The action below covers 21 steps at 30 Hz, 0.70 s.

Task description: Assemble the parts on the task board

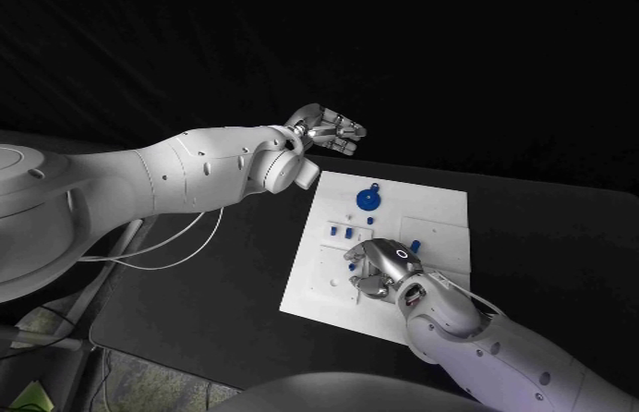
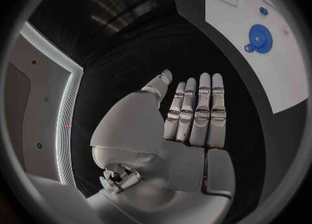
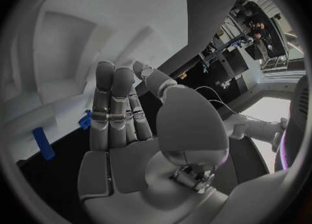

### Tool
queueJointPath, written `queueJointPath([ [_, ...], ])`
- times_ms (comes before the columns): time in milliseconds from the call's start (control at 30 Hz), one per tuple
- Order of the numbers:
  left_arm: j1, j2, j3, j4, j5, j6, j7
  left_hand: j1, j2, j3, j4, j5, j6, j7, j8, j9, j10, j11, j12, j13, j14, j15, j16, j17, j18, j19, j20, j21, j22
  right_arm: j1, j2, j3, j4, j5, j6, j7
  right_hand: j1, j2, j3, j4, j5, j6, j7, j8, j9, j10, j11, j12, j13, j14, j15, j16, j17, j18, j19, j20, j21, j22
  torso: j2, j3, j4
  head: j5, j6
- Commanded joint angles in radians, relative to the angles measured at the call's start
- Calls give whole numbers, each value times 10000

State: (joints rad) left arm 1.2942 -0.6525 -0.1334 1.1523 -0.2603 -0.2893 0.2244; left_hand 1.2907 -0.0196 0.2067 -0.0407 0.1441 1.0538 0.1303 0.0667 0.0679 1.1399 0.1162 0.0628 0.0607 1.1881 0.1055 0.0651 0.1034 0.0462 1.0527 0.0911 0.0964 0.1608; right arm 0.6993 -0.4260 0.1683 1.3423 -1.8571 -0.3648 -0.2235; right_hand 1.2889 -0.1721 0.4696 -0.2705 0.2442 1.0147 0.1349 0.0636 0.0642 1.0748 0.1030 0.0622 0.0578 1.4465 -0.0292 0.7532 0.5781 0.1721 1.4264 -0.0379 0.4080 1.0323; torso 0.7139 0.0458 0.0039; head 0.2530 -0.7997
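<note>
We see the white rectangular task board (image 1: 440, 211) lying in the middle of the black table (image 1: 560, 236), with small blue parts on it. A round blue disc part with a small lug (image 1: 367, 197) sits near the board's far end, a few short blue upright pieces (image 1: 341, 233) stand just below it, and another blue piece (image 1: 415, 245) shows beside our right hand. The right silver hand (image 1: 382, 269) rests over the board's middle, fingers curled, holding nothing. The left silver hand (image 1: 328, 129) hangs above the table beyond the board's far edge, well apart from the parts; its wrist view shows the fingers (image 2: 198, 110) straight, side by side, palm empty.
</note>
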Motion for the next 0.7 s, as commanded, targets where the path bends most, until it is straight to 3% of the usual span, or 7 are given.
queueJointPath([
  [33,12,-3,8,-13,46,69,19,-9,5,-26,35,-39,-16,20,-19,-11,-8,48,-32,-13,-9,23,-21,0,48,21,4,38,-8,-6,-83,-1,131,233,-389,-44,128,-9,-248,-44,79,54,24,-8,-5,-88,13,35,8,-3,82,-3,-47,126,91,-24,-119,-41,1,1,0,-23,17],
  [233,12,-17,8,-31,46,78,23,-9,5,-26,35,-39,-16,20,-19,-11,-8,48,-32,-13,-9,23,-21,0,48,21,4,38,-8,-6,-333,11,516,334,-598,-74,80,-44,-184,-20,271,107,33,-13,-7,-26,5,41,9,-2,73,22,-67,120,116,-38,-160,24,-4,1,-2,-61,50],
  [367,12,-30,8,-39,46,90,48,-9,5,-26,35,-39,-16,20,-19,-11,-8,48,-32,-13,-9,23,-21,0,48,21,4,38,-8,-4,-599,152,876,436,-665,-80,21,-31,-335,75,320,161,105,-13,-8,-1,18,31,6,8,89,65,-60,125,171,-14,-236,1,-4,-6,-9,-155,128],
  [533,12,-77,7,-39,46,97,109,-1,-6,-37,31,-59,-14,18,-17,-10,-1,45,-29,-12,-5,22,-23,7,47,18,4,52,-32,-1,-1043,668,1467,603,-566,-129,-16,-16,-386,136,300,219,87,-13,-8,120,-6,50,6,23,81,125,-40,111,231,-24,-273,11,-2,-13,-17,-271,230],
  [567,12,-106,7,-35,46,93,127,-1,-6,-37,31,-59,-14,18,-17,-10,-1,45,-29,-12,-5,22,-23,7,47,18,4,52,-32,5,-1211,893,1683,661,-295,-211,-58,-8,-306,144,310,223,74,-13,-8,217,-25,44,5,22,72,183,-11,101,253,-38,-276,40,-5,-16,-33,-294,269],
  [600,12,-113,7,-35,46,91,133,-1,-6,-37,31,-59,-14,18,-17,-10,-1,45,-29,-12,-5,22,-23,7,47,18,4,52,-32,12,-1255,942,1737,675,-227,-230,-99,5,-254,152,319,253,70,-14,-7,286,-35,46,6,15,66,206,3,98,258,-42,-272,58,-5,-12,-33,-310,288],
  [700,12,-157,8,-40,46,89,164,5,-4,-36,26,-49,-6,14,-15,-9,14,40,-30,-12,-1,19,-22,8,47,18,2,56,-38,122,-1588,1270,2107,790,275,-375,-202,19,-101,181,296,350,40,-13,-6,362,-58,37,8,-10,59,279,39,71,261,-51,-284,136,-8,-10,-35,-366,315],
])
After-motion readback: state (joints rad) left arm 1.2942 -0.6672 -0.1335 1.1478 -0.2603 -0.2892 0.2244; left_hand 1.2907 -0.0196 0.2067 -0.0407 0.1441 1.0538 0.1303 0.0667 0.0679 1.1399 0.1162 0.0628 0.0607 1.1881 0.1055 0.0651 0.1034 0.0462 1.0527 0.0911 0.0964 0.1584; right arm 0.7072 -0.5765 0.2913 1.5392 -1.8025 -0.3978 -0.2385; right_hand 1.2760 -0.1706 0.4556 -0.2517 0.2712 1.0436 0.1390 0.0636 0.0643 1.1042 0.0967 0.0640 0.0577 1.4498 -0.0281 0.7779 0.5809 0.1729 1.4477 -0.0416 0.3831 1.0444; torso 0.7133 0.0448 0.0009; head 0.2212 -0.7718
